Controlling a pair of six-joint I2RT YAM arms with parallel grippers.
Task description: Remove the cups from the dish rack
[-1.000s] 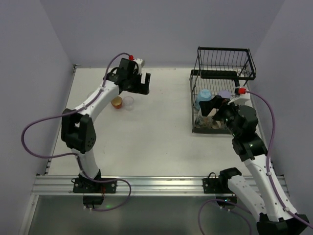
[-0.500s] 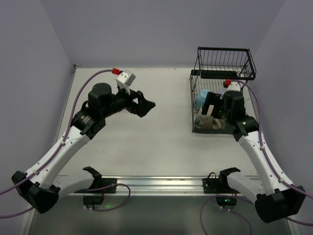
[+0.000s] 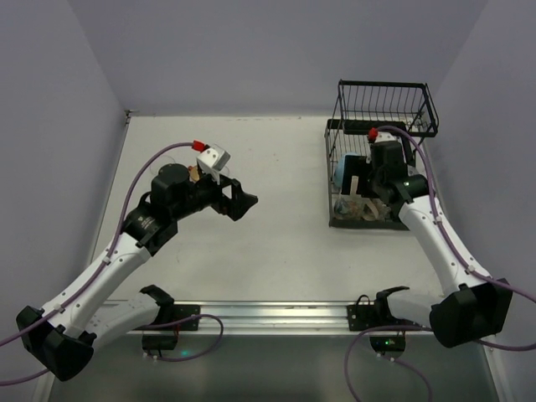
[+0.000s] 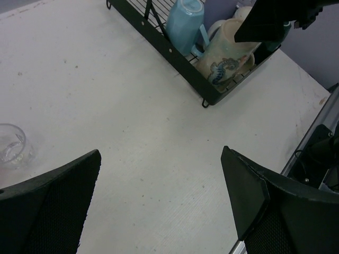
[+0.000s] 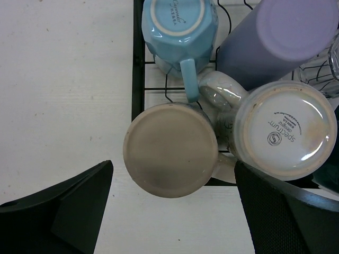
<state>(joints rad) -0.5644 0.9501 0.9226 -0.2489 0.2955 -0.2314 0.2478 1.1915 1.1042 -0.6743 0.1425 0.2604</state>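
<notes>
The black wire dish rack [image 3: 337, 144] stands at the far right, with its upper basket [image 3: 387, 107] raised. In the right wrist view its lower tray [image 5: 137, 63] holds several upside-down cups: a beige mug [image 5: 170, 149], a light blue cup [image 5: 180, 21], a lavender cup [image 5: 286, 37] and a white mug [image 5: 283, 137]. My right gripper [image 5: 174, 174] hangs open above the beige mug, touching nothing. My left gripper [image 4: 161, 153] is open and empty over the bare table middle. A clear glass [image 4: 11, 151] stands on the table to its left. An orange cup [image 3: 194, 173] peeks out behind the left wrist.
The purple side walls stand close to the table's left edge and behind the rack on the right. The metal rail [image 3: 268, 314] with the arm bases runs along the near edge. A clear glass [image 5: 333, 58] shows at the tray's right edge.
The left arm has swung away from the cups at the far left towards the table middle, gripper open. The right gripper has moved farther in over the rack's lower tray.
</notes>
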